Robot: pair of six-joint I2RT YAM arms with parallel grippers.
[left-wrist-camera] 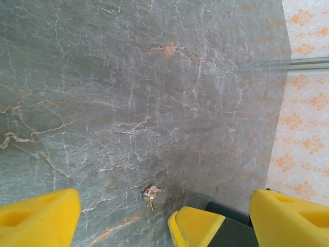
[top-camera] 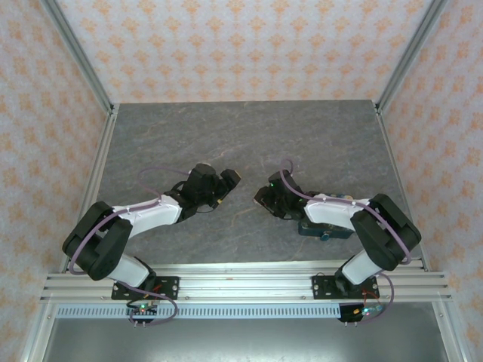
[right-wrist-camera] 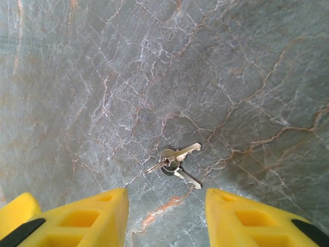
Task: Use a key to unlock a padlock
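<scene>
The surface [top-camera: 226,136] is grey-green with a stone look, veined in white and rust. On it, between the two claws, lie the keys [right-wrist-camera: 175,162]. They are small, flat and silvery, at least two on one ring [right-wrist-camera: 165,165], splayed apart. The left claw [left-wrist-camera: 164,203] has blocky yellow fingers [left-wrist-camera: 36,216] spread wide, gripping and touching nothing. The right claw [right-wrist-camera: 165,198] stands partly open and empty, and the keys lie untouched just beyond its yellow tips. A dark teal box sits on the surface partly under the right arm, apart from the keys.
</scene>
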